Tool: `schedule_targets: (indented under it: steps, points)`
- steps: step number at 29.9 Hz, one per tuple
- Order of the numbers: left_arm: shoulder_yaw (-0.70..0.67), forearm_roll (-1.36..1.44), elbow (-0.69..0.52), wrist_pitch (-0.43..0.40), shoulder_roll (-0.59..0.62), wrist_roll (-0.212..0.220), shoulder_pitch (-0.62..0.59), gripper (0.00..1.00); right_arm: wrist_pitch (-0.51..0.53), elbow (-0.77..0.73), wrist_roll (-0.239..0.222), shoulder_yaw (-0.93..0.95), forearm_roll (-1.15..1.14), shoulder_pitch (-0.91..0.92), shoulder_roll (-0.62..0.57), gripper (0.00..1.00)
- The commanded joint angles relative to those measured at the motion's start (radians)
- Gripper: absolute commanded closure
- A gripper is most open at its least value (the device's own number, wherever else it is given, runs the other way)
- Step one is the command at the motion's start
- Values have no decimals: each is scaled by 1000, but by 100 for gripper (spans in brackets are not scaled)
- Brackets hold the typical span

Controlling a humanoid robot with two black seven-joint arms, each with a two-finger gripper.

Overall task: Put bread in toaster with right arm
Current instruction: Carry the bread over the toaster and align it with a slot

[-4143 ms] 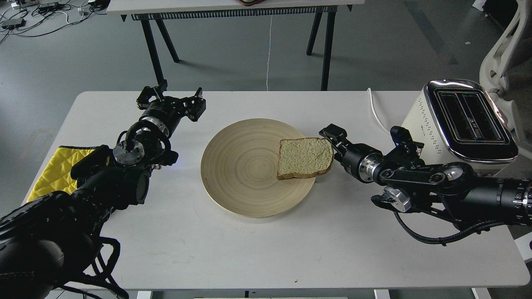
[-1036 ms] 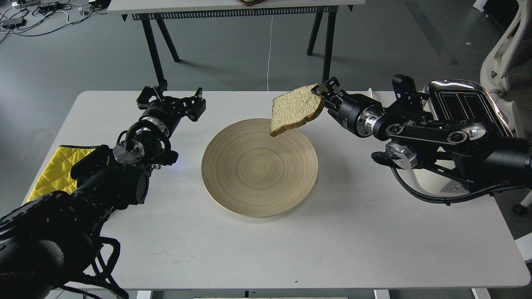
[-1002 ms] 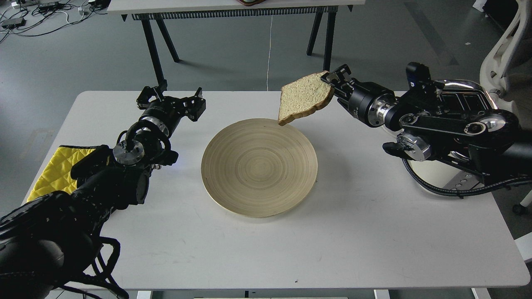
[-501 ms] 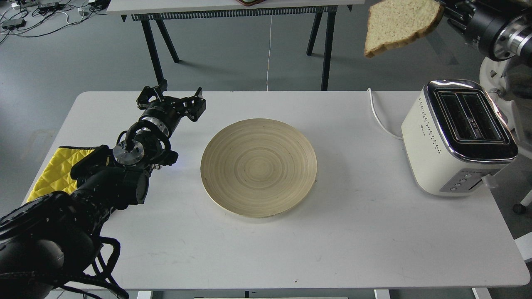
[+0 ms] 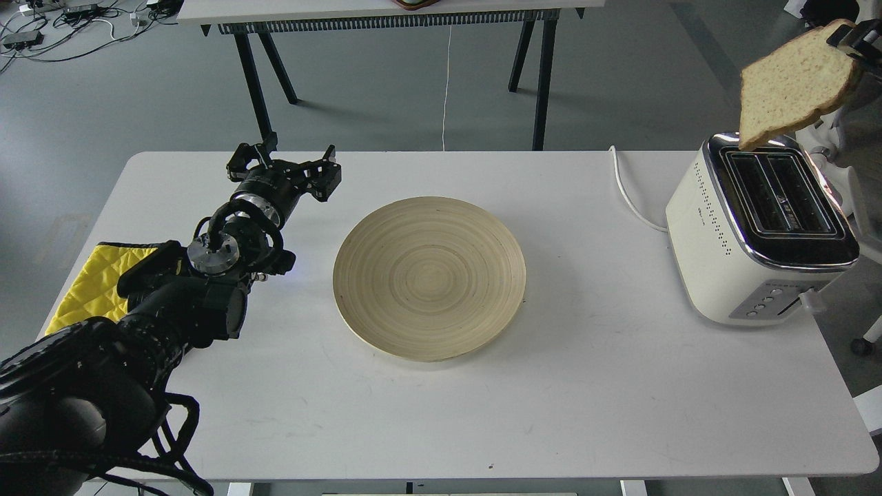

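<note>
The bread (image 5: pixel 792 84), a pale tan slice with a brown crust, hangs tilted in the air above the far end of the toaster (image 5: pixel 758 231). My right gripper (image 5: pixel 856 36) is shut on the slice's upper right corner; only its tip shows at the right edge, and the rest of the right arm is out of view. The toaster is cream-white with a chrome top and two black slots, and stands at the table's right edge. My left gripper (image 5: pixel 286 165) is open and empty at the far left of the table.
A round wooden plate (image 5: pixel 428 275) lies bare at the table's middle. A yellow cloth (image 5: pixel 89 279) lies under my left arm. The toaster's white cord (image 5: pixel 627 193) runs off the far edge. A white chair (image 5: pixel 837 138) stands behind the toaster.
My right gripper lifted the bread off the plate, carried it up and to the right, and now holds it higher, well above the toaster. The left arm has not moved.
</note>
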Motion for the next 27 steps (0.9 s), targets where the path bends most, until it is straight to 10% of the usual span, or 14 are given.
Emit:
schedule_targets:
  steps: [1,27]
  points:
    - [0,0,0,0,0,0,0,0,3,-29,-1,-36,-21,0,-2,84]
    - [0,0,0,0,0,0,0,0,40,-3,-1,-111,-50,-1,-14,85]
